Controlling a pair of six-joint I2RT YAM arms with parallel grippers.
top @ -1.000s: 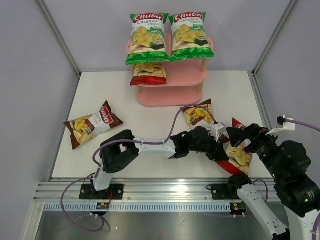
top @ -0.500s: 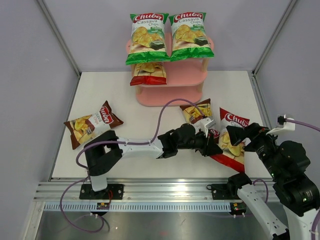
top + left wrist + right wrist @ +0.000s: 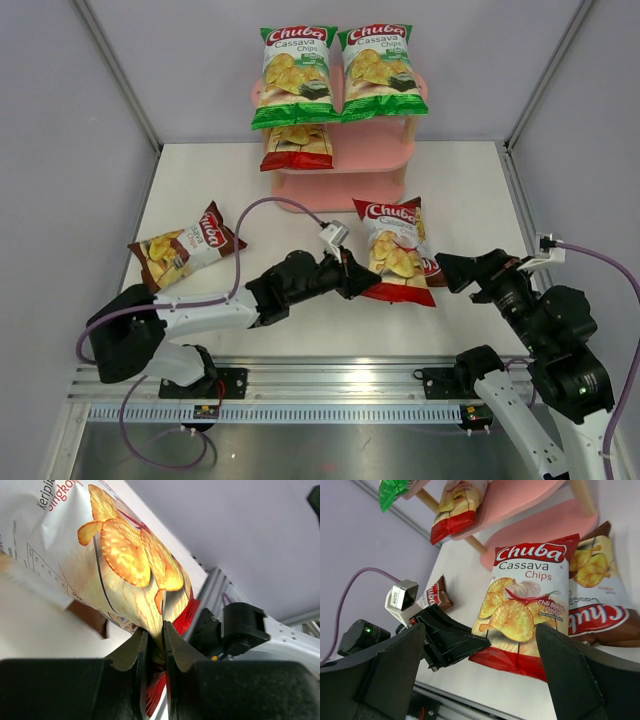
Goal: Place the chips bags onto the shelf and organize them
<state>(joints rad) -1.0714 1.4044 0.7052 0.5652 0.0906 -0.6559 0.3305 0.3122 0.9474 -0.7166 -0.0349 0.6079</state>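
My left gripper [image 3: 365, 283] is shut on the bottom edge of a red chips bag [image 3: 395, 250], with the foil pinched flat between its fingers [image 3: 142, 645]. That red bag [image 3: 525, 605] is held face up off the table, right of its middle, over most of a dark brown bag [image 3: 597, 580]. Just to its right my right gripper [image 3: 450, 272] stands open, holding nothing. Another brown bag [image 3: 185, 248] lies at the left of the table. At the back, the pink shelf [image 3: 385, 150] carries two green bags [image 3: 295, 75] [image 3: 380, 70] on its top board and a red bag [image 3: 297, 147] on the middle board.
Grey walls close off the back and both sides. A metal rail [image 3: 330, 385] runs along the near edge, by the arm bases. The left arm's purple cable [image 3: 285, 205] arcs over the table in front of the shelf.
The left arm has pulled the red bag left and away from the near right corner, up over the brown bag. The right gripper, still open, has moved slightly left.
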